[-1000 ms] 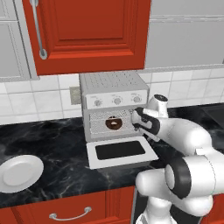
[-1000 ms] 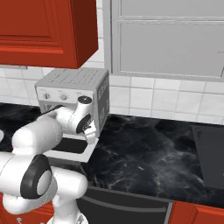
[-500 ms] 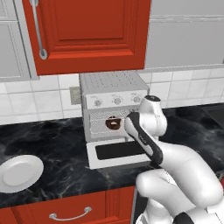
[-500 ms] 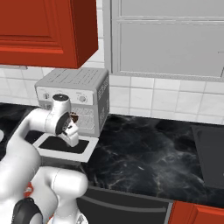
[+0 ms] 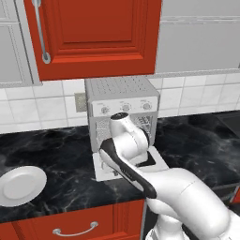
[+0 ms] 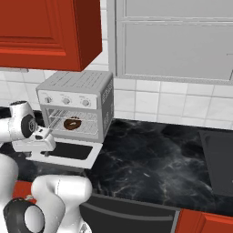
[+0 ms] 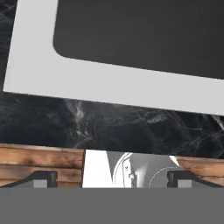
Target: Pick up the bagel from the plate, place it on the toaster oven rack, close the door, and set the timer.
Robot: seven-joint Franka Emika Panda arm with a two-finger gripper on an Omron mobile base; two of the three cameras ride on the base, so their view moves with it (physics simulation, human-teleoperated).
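Claw (image 7: 111, 178) released, nothing between its dark tips, hanging over the front edge of the flat white-framed door (image 7: 109, 89), which lies open across the black marble worktop (image 7: 87, 124). Small dark brown bagel (image 6: 72, 123) already sits on the silver wire rack (image 6: 86, 128) (door's long axis runs crosswise to the claw).

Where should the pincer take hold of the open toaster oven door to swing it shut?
Probably the door's free front edge, the white frame strip nearest the counter edge, coming from below and in front. The panel lies flat, hinged at the oven, so lifting that far edge should swing it up. The pincer hovers over it, fingers spread.
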